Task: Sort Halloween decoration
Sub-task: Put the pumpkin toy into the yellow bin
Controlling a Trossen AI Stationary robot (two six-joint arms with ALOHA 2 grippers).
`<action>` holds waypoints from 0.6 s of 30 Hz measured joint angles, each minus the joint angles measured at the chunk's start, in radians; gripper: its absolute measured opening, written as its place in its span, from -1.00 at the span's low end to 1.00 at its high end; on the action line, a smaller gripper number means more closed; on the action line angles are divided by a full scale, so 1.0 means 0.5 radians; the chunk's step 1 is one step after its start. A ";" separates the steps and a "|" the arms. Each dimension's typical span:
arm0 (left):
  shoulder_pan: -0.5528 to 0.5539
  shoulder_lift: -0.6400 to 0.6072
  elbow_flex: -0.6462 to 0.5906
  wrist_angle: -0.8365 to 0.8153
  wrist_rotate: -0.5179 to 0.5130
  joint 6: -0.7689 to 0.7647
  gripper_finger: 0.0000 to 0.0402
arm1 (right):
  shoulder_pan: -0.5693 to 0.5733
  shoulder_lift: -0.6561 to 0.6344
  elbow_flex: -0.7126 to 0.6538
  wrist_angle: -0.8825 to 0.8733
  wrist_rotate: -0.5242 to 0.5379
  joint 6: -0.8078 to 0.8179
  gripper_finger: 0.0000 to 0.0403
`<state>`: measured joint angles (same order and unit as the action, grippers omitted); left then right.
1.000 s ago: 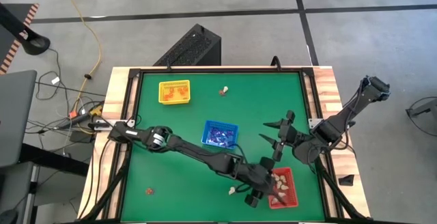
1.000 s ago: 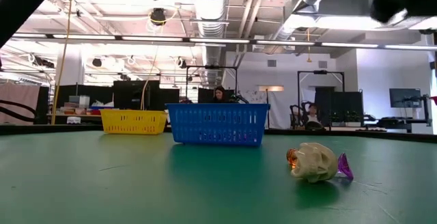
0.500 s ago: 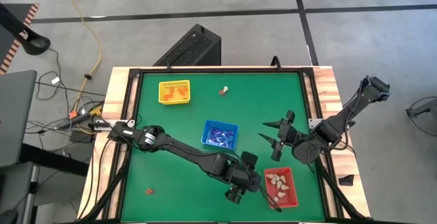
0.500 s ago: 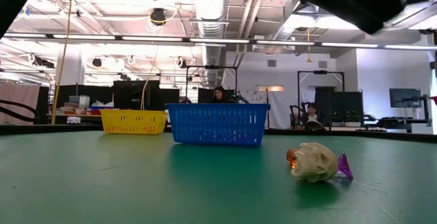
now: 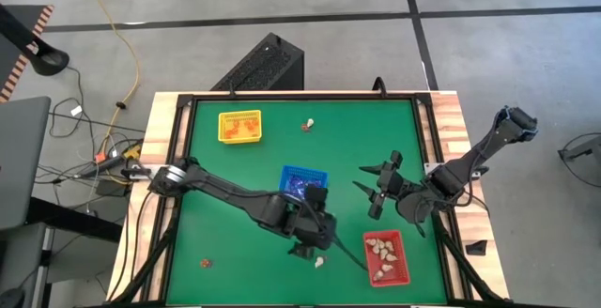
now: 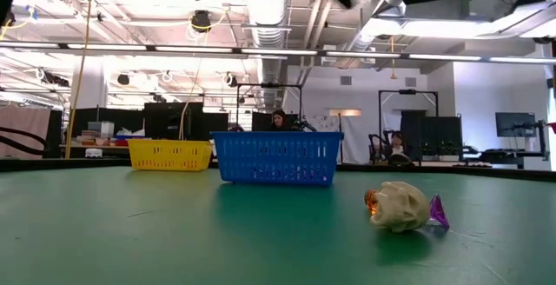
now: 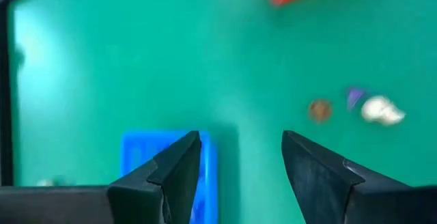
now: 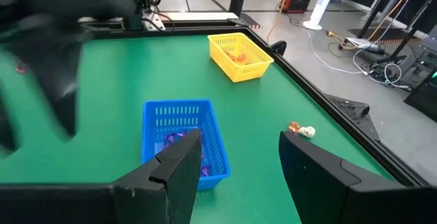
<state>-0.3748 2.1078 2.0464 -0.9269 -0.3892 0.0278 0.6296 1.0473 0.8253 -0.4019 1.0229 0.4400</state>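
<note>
Overhead view: green bench [image 5: 235, 177] w/ three trays. Yellow tray [image 5: 239, 127] sits near the far-left corner, blue tray [image 5: 302, 183] mid-bench, red tray [image 5: 388, 256] near the front-right corner, w/ cream trinkets [image 5: 380, 247] inside. Left tool [image 5: 315, 238] hangs over the bench centre, just front of the blue tray; right tool [image 5: 374, 184] hangs nearer the right edge, behind the red tray. Both stand half open, holding nothing.

Loose decorations: one pale piece [image 5: 320, 262] between left tool & red tray, another [image 5: 308, 125] near the far edge, a small orange-brown one [image 5: 205, 263] toward the front-left corner.

The low view shows the piece near the red tray up close: cream lump [image 6: 399, 206] w/ orange & purple bits, plus people seated in the room behind. The right wrist view shows purple items [image 8: 179, 141] in the blue tray & orange ones [image 8: 238, 57] in the yellow.
</note>
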 joint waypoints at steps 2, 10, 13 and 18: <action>0.000 -0.166 -0.263 0.041 -0.048 -0.119 -0.02 | 0.000 0.001 0.000 -0.001 -0.003 -0.002 0.12; -0.103 -0.952 -1.249 0.174 -0.219 -0.823 -0.02 | -0.002 0.000 0.000 0.000 -0.010 -0.004 0.12; -0.143 -1.226 -1.485 0.180 -0.405 -1.046 -0.02 | -0.022 0.001 0.000 0.001 -0.012 -0.004 0.12; 0.012 -1.572 -1.823 0.191 -0.705 -1.236 -0.02 | -0.079 0.031 0.000 -0.003 -0.013 -0.004 0.12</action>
<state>-0.3687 1.3217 1.1346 -0.8313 -0.7415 -0.5901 0.5899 1.0626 0.8253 -0.4034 1.0164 0.4381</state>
